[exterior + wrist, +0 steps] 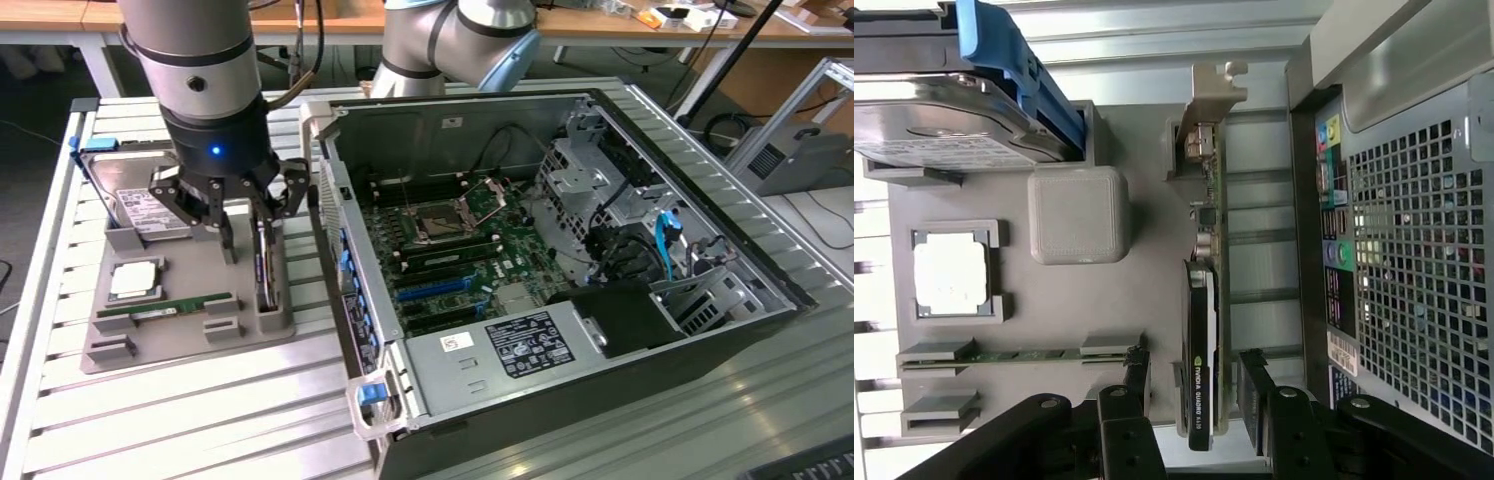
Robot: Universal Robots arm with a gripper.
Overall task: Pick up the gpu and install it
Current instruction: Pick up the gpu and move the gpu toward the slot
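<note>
Your jaws stand open, one on each side of the gpu (1201, 300), not yet pressing it. It stands on edge in the gray holder (1144, 300) on the table (200, 420). It looks light and stiff but fragile; I think you should grip its flat faces.

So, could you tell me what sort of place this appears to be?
Probably a robotics lab set up for PC assembly: a robot arm over a slatted metal table, an open computer case, and a grey tray holding the gpu and a hard drive.
</note>
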